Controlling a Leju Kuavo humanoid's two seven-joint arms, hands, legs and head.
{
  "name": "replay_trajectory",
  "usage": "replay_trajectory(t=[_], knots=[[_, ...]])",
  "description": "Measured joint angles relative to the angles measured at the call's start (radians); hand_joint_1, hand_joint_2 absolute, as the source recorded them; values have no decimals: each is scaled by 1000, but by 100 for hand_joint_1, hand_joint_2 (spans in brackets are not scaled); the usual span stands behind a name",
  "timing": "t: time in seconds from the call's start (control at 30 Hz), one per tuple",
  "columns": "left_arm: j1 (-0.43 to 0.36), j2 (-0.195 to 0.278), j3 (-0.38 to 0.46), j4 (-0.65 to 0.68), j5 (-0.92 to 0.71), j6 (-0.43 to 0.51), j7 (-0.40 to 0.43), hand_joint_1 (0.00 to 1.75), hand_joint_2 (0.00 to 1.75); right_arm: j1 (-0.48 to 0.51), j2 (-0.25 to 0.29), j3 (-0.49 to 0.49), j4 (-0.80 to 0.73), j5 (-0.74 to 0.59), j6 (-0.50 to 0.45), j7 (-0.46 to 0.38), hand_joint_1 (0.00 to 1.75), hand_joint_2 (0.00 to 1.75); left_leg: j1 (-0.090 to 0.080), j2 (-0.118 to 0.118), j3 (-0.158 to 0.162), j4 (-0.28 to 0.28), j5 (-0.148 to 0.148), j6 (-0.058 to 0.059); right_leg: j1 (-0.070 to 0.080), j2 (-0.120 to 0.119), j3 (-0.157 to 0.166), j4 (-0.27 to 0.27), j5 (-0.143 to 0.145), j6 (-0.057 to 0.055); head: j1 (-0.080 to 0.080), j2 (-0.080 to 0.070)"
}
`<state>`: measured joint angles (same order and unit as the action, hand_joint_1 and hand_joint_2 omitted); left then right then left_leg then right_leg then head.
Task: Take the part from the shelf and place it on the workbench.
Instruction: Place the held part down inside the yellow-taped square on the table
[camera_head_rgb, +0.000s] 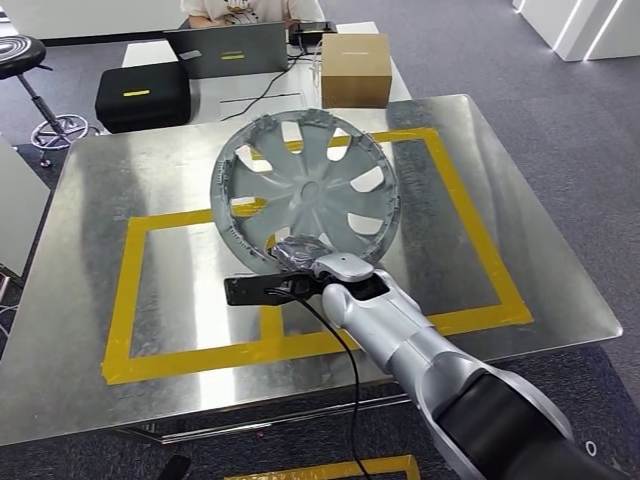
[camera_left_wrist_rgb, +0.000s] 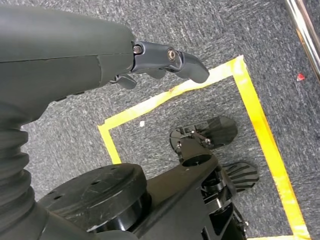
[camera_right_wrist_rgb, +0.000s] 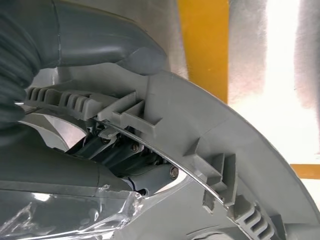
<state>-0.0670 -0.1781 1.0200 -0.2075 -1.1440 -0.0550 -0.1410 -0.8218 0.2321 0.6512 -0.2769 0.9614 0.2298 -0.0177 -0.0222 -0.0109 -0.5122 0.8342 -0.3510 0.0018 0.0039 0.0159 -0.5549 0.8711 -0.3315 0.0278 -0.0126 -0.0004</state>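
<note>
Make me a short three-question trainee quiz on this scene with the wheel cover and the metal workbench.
1. True or false: the right hand grips the rim of the grey plastic wheel cover.
2. The yellow tape rectangle is on: A) the shiny metal workbench; B) the brown cardboard box.
3. Fill in: the left hand hangs over grey ____.

Key: 1 true; 2 A; 3 carpet.

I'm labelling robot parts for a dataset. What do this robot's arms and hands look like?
The right arm is glossy silver with a black upper section and a thin black cable trailing beside it. The right hand has clear wrap on it. The left hand is dark grey, with a ribbed cover.
</note>
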Motion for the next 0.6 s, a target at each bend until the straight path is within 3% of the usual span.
replay_trajectory(t=[0.2,0.6], knots=[[3,2,0,0,1,0,0,0,175,2,-37,-2,3,-32,-8,48,159,175,0,0,-1,0,2,1,0,0,0,0,3,1,0,0],[6,5,0,0,-1,-1,-18,0,175,2,-89,-3,4,-36,-7,49,159,175,0,0,-1,0,3,1,0,1,-2,0,4,1,0,0]])
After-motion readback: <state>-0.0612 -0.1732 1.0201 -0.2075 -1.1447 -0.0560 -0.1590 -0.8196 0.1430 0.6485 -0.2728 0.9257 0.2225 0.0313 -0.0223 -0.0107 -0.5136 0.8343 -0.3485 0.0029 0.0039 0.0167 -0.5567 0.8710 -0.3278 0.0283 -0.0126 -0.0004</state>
